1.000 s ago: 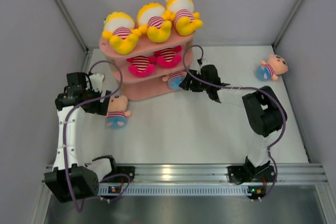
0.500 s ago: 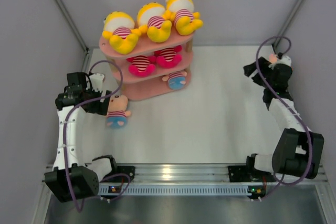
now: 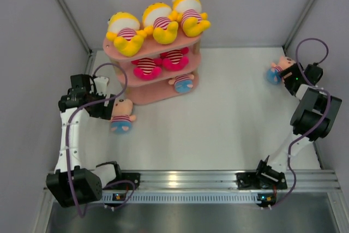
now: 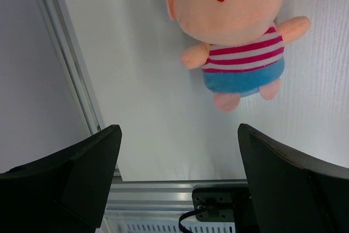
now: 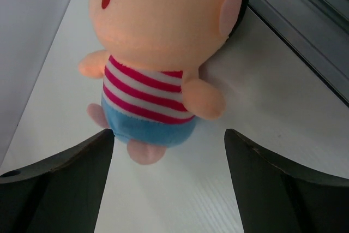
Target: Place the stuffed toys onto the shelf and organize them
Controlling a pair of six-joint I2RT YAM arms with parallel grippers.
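Both grippers stand wide open and hold nothing. The right gripper [image 5: 167,135] faces the right doll [image 5: 150,94], which lies at the table's 2 o'clock against the wall [image 5: 32,36]. The left gripper [image 4: 179,128] faces the left doll [image 4: 240,53] at 9 o'clock. The shelf [image 3: 150,95] stands at 11 o'clock. A pinch on feet alone could let a soft doll slip, and the wall may block a right finger.

right doll [image 5: 144,88] head cropped, left doll [image 4: 242,53] too

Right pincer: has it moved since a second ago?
Yes. The right pincer has swung from the bottom tier of the shelf to the far right corner, and now hovers open by the blue-bottomed doll there.
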